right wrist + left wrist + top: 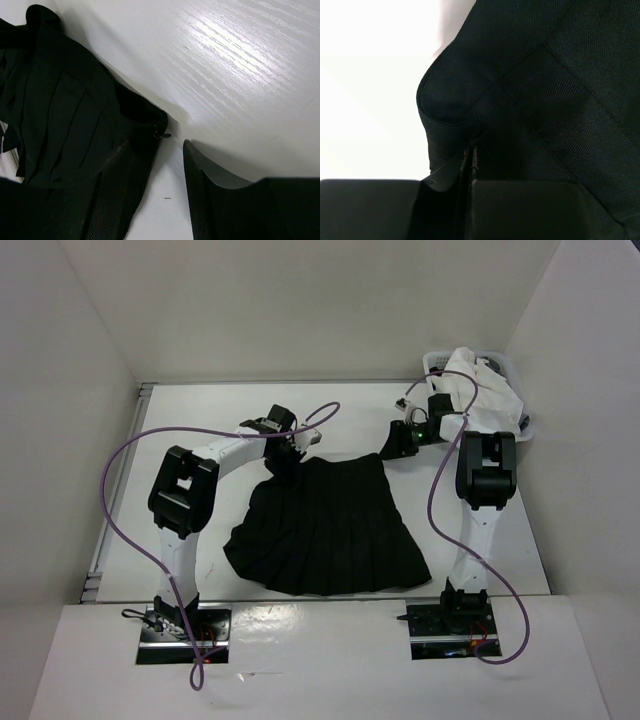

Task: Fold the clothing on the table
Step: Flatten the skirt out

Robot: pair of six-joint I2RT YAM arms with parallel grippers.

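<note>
The clothing, a black pleated skirt (325, 525), lies spread on the white table (200, 410) with its narrow waistband at the far side. My left gripper (290, 450) is at the waistband's left corner. In the left wrist view its jaws (471, 145) are pressed together on a fold of the black fabric (545, 100). My right gripper (392, 445) is at the waistband's right corner. Its fingers (155, 145) stand apart; the left one lies against the skirt (60, 115), the right one over bare table, and the corner with its zipper pull (162, 134) sits just ahead of the gap.
A small white basket (500, 365) with a white garment (475, 380) draped over it stands at the far right corner, just behind the right arm. White walls enclose the table on three sides. A metal rail (115, 500) runs along the left edge.
</note>
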